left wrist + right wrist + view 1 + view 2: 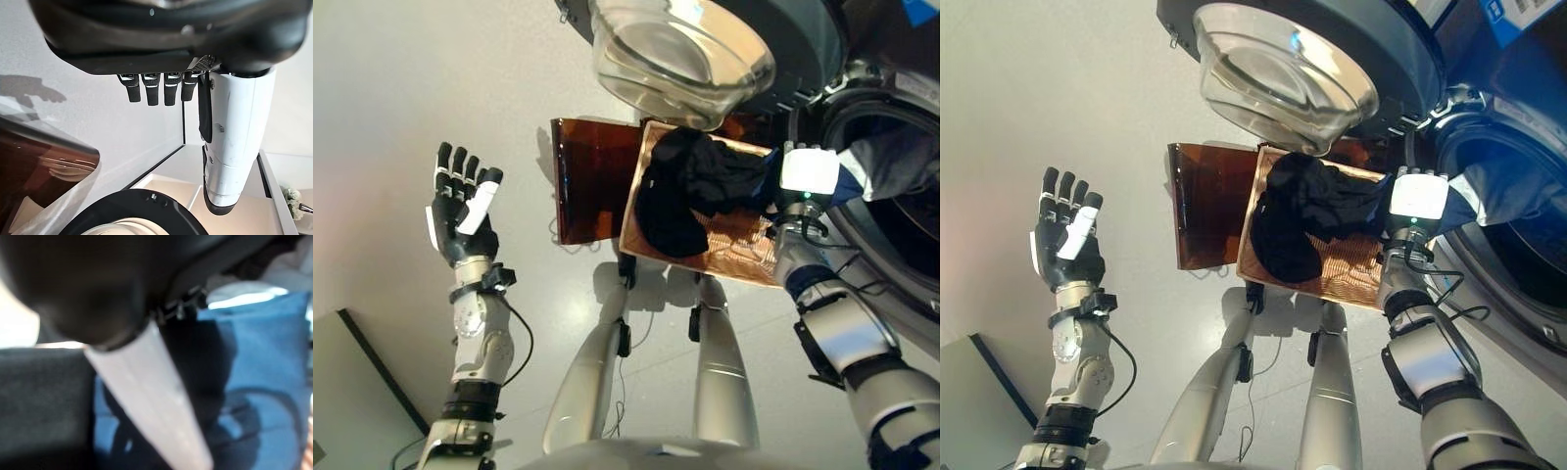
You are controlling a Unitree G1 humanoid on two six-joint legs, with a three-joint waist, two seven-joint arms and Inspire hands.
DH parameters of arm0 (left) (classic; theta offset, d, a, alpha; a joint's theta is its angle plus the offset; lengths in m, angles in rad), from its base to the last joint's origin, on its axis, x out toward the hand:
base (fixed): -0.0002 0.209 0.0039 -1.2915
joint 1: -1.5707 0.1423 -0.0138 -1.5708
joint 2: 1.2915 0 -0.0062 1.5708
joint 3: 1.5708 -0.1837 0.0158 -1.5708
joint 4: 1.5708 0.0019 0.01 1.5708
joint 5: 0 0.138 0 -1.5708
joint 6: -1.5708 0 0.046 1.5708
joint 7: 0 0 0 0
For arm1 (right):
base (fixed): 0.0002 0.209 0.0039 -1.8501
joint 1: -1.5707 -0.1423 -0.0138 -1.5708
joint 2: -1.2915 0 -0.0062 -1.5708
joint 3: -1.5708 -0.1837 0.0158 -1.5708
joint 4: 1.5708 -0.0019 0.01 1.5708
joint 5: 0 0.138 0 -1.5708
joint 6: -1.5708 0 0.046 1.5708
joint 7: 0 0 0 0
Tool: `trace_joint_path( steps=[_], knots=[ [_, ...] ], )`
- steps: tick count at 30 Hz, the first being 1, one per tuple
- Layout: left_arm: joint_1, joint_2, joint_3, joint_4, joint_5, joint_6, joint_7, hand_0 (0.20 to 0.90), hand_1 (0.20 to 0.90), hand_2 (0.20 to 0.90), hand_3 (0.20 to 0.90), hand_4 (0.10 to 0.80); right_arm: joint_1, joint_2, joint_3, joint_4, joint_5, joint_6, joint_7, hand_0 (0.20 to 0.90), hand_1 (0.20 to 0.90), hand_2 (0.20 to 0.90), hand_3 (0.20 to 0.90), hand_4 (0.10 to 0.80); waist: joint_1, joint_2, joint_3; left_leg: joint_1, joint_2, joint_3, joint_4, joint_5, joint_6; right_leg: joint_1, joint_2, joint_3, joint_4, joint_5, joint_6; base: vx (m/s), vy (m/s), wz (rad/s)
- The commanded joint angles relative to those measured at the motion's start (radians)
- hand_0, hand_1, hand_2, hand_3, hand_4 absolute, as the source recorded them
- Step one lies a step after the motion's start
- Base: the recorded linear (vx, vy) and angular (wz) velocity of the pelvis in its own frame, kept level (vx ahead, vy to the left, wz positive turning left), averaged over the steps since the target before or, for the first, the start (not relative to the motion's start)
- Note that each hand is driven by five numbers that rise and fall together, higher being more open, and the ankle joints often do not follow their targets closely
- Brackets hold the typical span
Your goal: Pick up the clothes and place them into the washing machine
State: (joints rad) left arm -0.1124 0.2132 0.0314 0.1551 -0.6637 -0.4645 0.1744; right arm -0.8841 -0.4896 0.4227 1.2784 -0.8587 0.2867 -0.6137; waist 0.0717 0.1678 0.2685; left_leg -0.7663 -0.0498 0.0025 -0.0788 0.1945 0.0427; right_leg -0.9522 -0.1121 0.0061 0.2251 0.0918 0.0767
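Observation:
A heap of black clothes (pixel 690 186) lies in an amber basket (pixel 744 259) in front of the washing machine. The machine's round glass door (pixel 680 54) stands open above the basket. My right hand (pixel 808 171) is at the basket's right edge, by the drum opening (pixel 901 211). From that hand a blue-grey garment (pixel 886 162) stretches over the rim into the drum. In the right wrist view my white-covered thumb (pixel 151 391) lies across blue cloth (pixel 264 347), with black cloth (pixel 44 401) beside it. My left hand (pixel 460 211) is raised far to the left, open and holding nothing.
An amber-brown stand under the basket sticks out on its left side. Pale grey floor (pixel 411 78) spreads to the left. A dark-edged pale surface (pixel 352 382) sits at the lower left corner.

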Motion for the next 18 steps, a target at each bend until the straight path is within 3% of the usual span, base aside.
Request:
trace_joint_path(
  steps=[1,2,4,5,18],
  knots=[
    [-0.006,0.068,0.091,-0.130,0.027,-0.102,-0.004,0.900,0.900,0.900,0.900,0.800,-0.031,-0.019,0.074,0.055,-0.027,0.019,0.043,0.900,0.900,0.900,0.900,0.800,0.017,0.015,0.031,-0.005,-0.021,0.012,-0.008,-0.065,-0.113,0.033,-0.021,-0.021,-0.173,0.058,0.022,0.000,0.000,0.00],
    [-0.006,0.068,0.094,-0.129,0.029,-0.101,-0.003,0.900,0.900,0.900,0.900,0.800,-0.036,-0.022,0.073,0.055,-0.026,0.019,0.042,0.900,0.900,0.900,0.900,0.800,0.018,0.015,0.031,-0.008,-0.022,0.012,-0.008,-0.064,-0.113,0.031,-0.021,-0.022,-0.174,0.059,0.022,-0.030,0.013,-0.02],
    [-0.004,0.068,0.098,-0.132,0.028,-0.102,-0.004,0.900,0.900,0.900,0.900,0.800,-0.049,-0.029,0.068,0.056,-0.023,0.024,0.037,0.496,0.496,0.496,0.496,0.512,0.019,0.015,0.036,-0.008,-0.021,0.011,-0.008,-0.066,-0.114,0.030,-0.019,-0.023,-0.171,0.056,0.022,0.000,0.000,0.00],
    [-0.005,0.067,0.101,-0.134,0.029,-0.101,-0.003,0.900,0.900,0.900,0.900,0.800,-0.056,-0.031,0.065,0.055,-0.020,0.026,0.034,0.200,0.200,0.200,0.200,0.300,0.019,0.014,0.034,-0.018,-0.022,0.010,-0.008,-0.062,-0.113,0.022,-0.020,-0.022,-0.175,0.063,0.022,0.000,0.000,0.00],
    [0.002,0.071,0.121,-0.121,0.033,-0.103,0.001,0.900,0.900,0.900,0.900,0.800,-0.055,-0.038,0.035,0.020,0.008,0.022,0.006,0.200,0.200,0.200,0.200,0.300,0.011,0.006,0.022,-0.016,-0.017,0.008,-0.008,-0.064,-0.112,0.028,-0.015,-0.018,-0.179,0.061,0.020,0.001,0.001,-0.01]
  ],
)
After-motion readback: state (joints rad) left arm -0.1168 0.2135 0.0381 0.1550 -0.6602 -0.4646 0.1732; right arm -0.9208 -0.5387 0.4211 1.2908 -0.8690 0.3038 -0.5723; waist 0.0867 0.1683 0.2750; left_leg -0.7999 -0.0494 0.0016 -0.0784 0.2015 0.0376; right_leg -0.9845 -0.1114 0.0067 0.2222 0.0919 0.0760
